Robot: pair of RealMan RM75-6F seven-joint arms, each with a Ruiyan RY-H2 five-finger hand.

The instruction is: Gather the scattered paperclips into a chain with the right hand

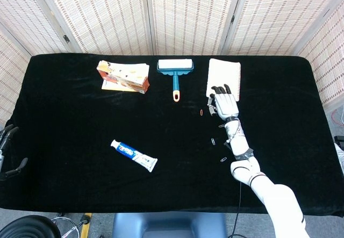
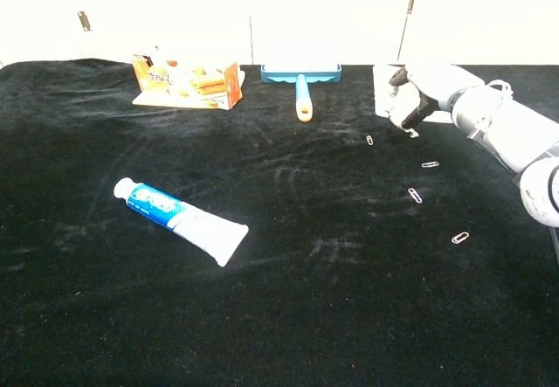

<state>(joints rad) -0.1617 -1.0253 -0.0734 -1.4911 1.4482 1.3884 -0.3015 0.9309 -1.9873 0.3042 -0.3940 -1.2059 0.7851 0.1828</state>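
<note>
Several small paperclips lie in a loose line on the black tablecloth [image 1: 80,136]: an orange one [image 1: 201,112], then silver ones [image 1: 221,125], [image 1: 214,141], [image 1: 223,159]. The chest view shows them as paperclips [image 2: 369,140], [image 2: 430,164], [image 2: 415,196], [image 2: 460,238]. My right hand [image 1: 223,103] [image 2: 421,99] hovers at the line's far end, by the notepad's near edge. Its fingers are apart and bent down, with fingertips [image 2: 408,126] at the cloth where one more clip lay; that clip is hidden. My left hand [image 1: 7,152] hangs off the table's left edge with nothing in it.
At the back of the table stand a snack box [image 1: 123,76] [image 2: 187,82], a blue lint roller [image 1: 175,72] [image 2: 301,86] and a white notepad [image 1: 224,76]. A toothpaste tube [image 1: 134,156] [image 2: 179,219] lies left of centre.
</note>
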